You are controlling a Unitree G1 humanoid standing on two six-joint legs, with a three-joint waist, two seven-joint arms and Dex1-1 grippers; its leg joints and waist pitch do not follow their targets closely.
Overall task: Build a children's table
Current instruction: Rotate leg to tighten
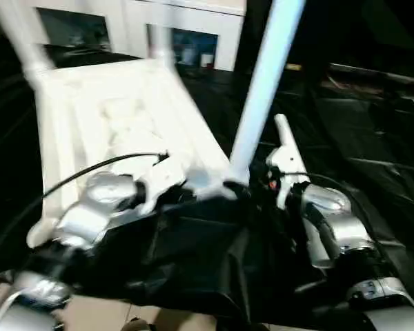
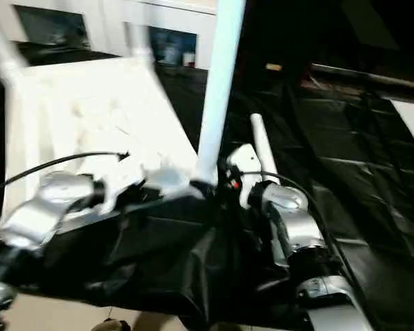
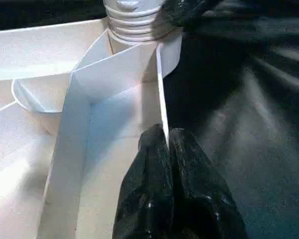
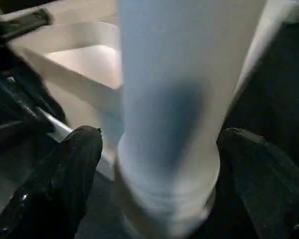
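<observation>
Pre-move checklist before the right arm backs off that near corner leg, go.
1. Near corner leg upright in its socket: ok.
2. Leg thread fully seated: cannot tell, ridges show above the socket.
3. Right claw open, fingers apart on both sides of the leg: ok.
4. Left claw shut on the tabletop's edge rib: ok.
5. Far left leg standing in its corner: ok.
6. Tabletop underside up on the black sheet: ok.
</observation>
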